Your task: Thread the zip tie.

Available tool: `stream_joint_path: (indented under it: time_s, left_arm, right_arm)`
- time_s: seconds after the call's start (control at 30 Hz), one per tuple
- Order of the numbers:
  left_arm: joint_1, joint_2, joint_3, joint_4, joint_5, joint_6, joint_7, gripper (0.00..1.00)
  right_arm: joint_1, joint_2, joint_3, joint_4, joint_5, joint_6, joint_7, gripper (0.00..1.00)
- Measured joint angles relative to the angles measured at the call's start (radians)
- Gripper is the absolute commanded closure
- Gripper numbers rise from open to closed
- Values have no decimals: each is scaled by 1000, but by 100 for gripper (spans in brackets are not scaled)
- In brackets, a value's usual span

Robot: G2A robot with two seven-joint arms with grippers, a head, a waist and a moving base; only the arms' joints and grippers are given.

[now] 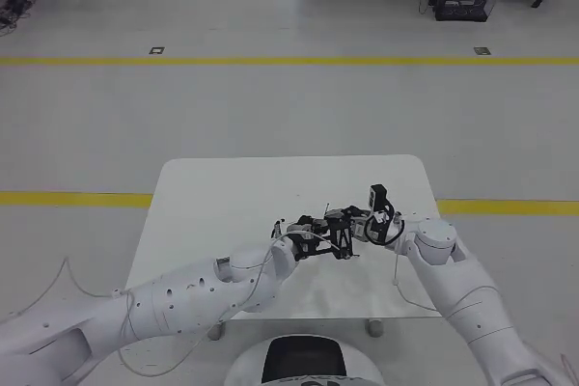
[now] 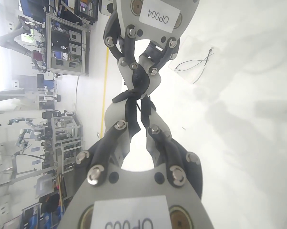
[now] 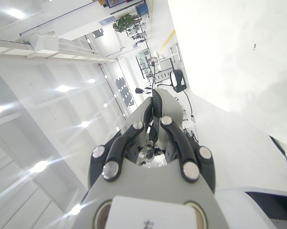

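Note:
Both grippers meet tip to tip above the middle of the white table [image 1: 222, 193]. In the left wrist view my left gripper [image 2: 139, 104] is nearly shut, its black pads closing on a thin black zip tie [image 2: 139, 107]. Facing it, my right gripper [image 2: 140, 90] is shut, its tips touching those of the left. In the right wrist view my right gripper [image 3: 155, 96] holds the zip tie [image 3: 153, 77], whose free end sticks out past the fingertips. From above, the left gripper [image 1: 330, 239] and the right gripper [image 1: 359, 224] are joined, and a thin strand [image 1: 326, 206] rises there.
Several spare black zip ties [image 2: 194, 65] lie on a clear sheet on the table, beyond the grippers. A tiny dark speck [image 2: 183, 128] lies on the tabletop. The table's far edge [image 1: 289, 159] borders open floor with yellow lines.

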Motion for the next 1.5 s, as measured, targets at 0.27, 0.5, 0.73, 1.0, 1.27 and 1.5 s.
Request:
stream_joint_path:
  time_s: [0.27,0.5,0.73,1.0,1.27,1.5]
  left_arm:
    - [-5,1,7,0,0,9,-5,89]
    - [-6,3,12,-3,0,18,-10,100]
    - [-11,4,18,-7,0,22,-15,100]
    - [12,10,2,-14,-3,40,-16,100]
    - [78,20,-88,-10,-149,39,38,100]
    - [105,28,-139,-13,-198,30,110,100]
  right_arm:
    - [1,2,-4,2,1,-7,10,100]
    - [2,3,-10,0,0,-14,19,100]
    - [-1,6,-11,-6,-4,-20,24,71]
    - [-2,8,-13,-10,-16,-11,4,0]
    - [-15,13,-5,-28,-57,-27,-56,0]
    - [-31,12,2,-34,-31,-9,-100,0]
